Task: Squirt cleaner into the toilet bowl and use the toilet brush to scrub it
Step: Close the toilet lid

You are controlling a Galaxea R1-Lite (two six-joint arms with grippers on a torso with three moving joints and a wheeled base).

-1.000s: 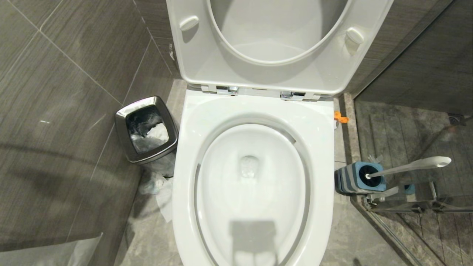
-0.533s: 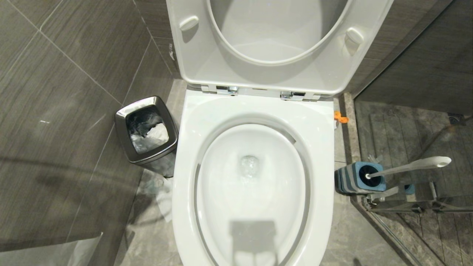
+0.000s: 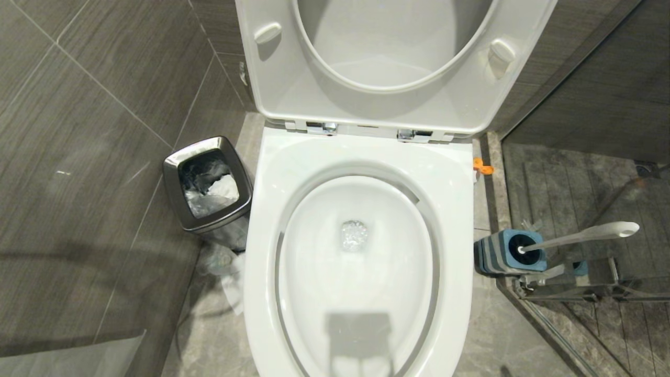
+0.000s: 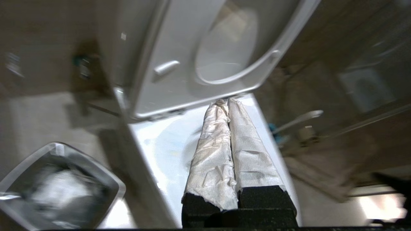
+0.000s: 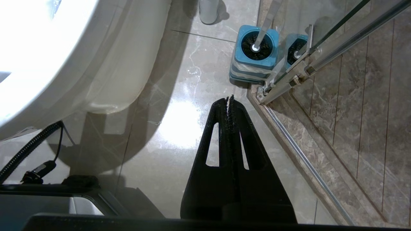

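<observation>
1. The toilet bowl fills the middle of the head view, its oval basin running lengthwise from the hinges toward the camera; seat and lid stand raised behind it.
2. The toilet brush sits in its blue-and-grey holder on the floor just right of the bowl; its long whitish handle leans away from the bowl, toward the glass partition, rounded end outermost.
3. An orange nozzle cap shows at the bowl's rear right corner; the bottle under it is hidden.
4. A steel bin stands close to the bowl's left rear; the tiled wall hems that side; crumpled white tissue lies on the floor between wall and bowl nearer the camera.
5. The left gripper, fingers wrapped in white cloth and pressed together on nothing, is held high above the bowl, pointing toward the raised lid.
6. The right gripper, black fingers closed and empty, hangs above the floor between bowl and holder, tips pointing toward the holder.
</observation>
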